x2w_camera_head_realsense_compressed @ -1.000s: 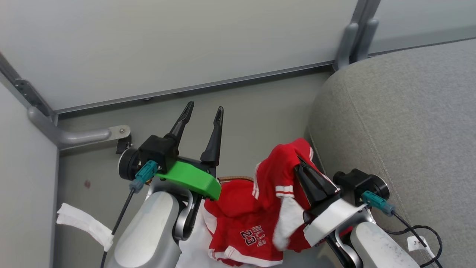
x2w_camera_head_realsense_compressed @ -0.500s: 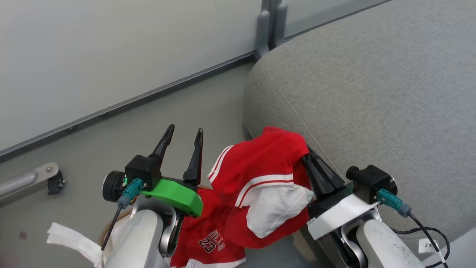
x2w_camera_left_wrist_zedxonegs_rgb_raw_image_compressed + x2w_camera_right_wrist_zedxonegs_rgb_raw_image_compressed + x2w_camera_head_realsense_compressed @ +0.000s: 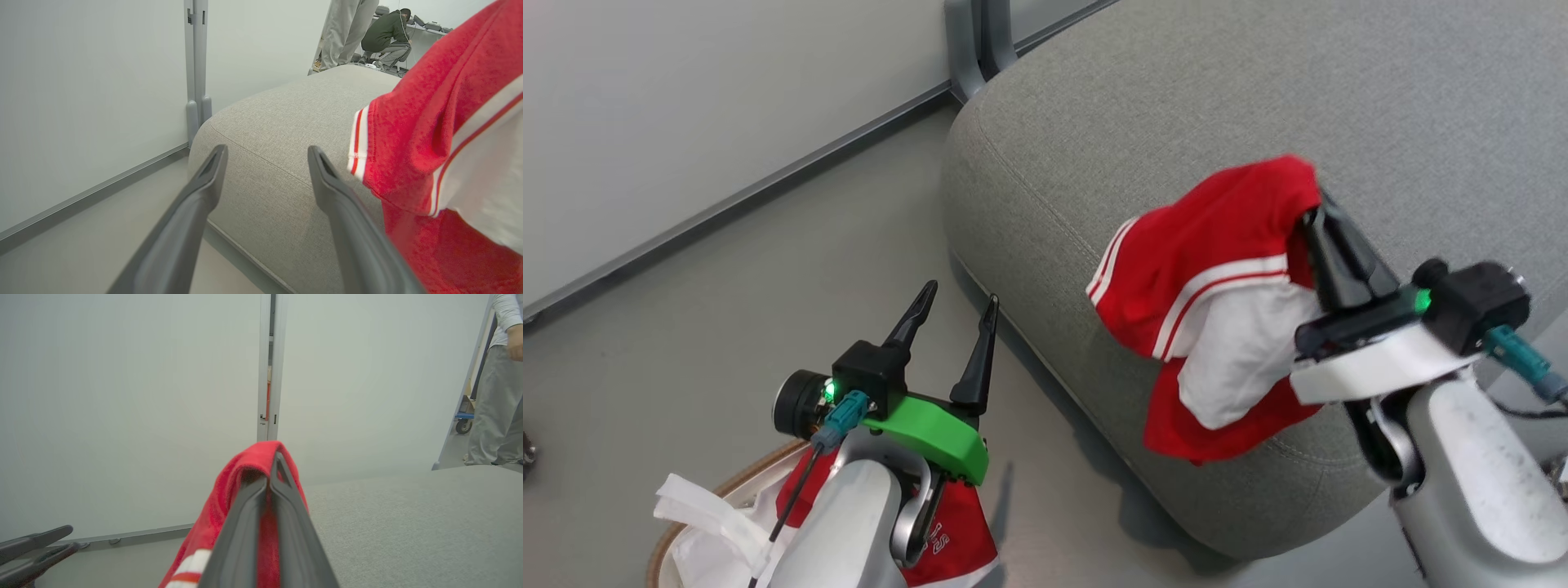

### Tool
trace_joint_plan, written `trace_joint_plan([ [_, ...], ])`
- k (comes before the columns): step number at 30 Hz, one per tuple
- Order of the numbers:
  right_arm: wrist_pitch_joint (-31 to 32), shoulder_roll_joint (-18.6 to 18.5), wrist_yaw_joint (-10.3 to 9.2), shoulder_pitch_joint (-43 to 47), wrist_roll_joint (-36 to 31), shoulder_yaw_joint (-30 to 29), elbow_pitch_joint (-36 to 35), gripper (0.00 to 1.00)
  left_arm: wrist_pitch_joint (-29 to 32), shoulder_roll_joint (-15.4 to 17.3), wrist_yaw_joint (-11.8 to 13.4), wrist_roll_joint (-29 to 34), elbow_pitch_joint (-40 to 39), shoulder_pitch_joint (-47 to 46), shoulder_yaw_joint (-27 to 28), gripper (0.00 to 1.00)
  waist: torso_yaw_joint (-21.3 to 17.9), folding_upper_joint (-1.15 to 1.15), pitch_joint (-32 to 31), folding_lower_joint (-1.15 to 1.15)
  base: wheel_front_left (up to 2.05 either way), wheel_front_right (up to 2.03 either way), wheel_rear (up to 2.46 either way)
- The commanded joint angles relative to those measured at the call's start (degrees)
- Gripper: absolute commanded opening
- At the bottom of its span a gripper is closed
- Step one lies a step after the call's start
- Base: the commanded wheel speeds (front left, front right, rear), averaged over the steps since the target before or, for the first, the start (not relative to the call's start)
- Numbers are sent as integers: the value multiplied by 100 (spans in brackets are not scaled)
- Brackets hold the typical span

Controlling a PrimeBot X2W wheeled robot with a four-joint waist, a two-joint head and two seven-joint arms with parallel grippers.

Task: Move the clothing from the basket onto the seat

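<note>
We logged the right claw (image 3: pixel 1312 217) clamped on a red-and-white garment (image 3: pixel 1217 269), which hung over the near-left edge of the grey seat (image 3: pixel 1143 106). The left claw (image 3: pixel 961 296) was spread and empty above the floor (image 3: pixel 768 269). A second red garment (image 3: pixel 960 535) lay in the basket (image 3: pixel 727 490), near left. A partition post (image 3: pixel 970 41) stood at the seat's far corner.

Clothing (image 3: pixel 1209 253) in the right gripper (image 3: pixel 1311 214): soft red cloth, faintly fuzzy, white panel smooth. Fingers (image 3: pixel 1339 249) matt dark plastic. Under it, the seat (image 3: pixel 1160 106), coarse grey woven fabric. Left gripper (image 3: pixel 961 296) mount (image 3: pixel 931 429), smooth green plastic.
</note>
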Motion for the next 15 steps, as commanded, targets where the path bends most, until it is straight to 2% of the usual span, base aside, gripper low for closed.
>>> trace_joint_plan([
  [1, -28, -124, -6, -271, -4, -79, -63, 0, -6, 40, -20, 61, 16, -105, -3, 100, -99, 0, 274, 0, 0, 0, 0],
  [7, -28, -683, -6, -1597, -75, -43, 223, 0, -5, 101, -34, 286, -43, -200, 55, 100, -86, 0, 723, 0, 0, 0, 0],
  [9, -28, -864, -7, -2024, -136, -100, 443, 0, -5, 118, -40, 342, -76, -283, -1, 100, 34, 0, 896, 0, 0, 0, 0],
  [15, -24, -1089, -7, -3039, -368, -406, 1315, 0, -5, 208, -48, 412, -124, -611, -285, 100, 454, 0, 1484, 0, 0, 0, 0],
])
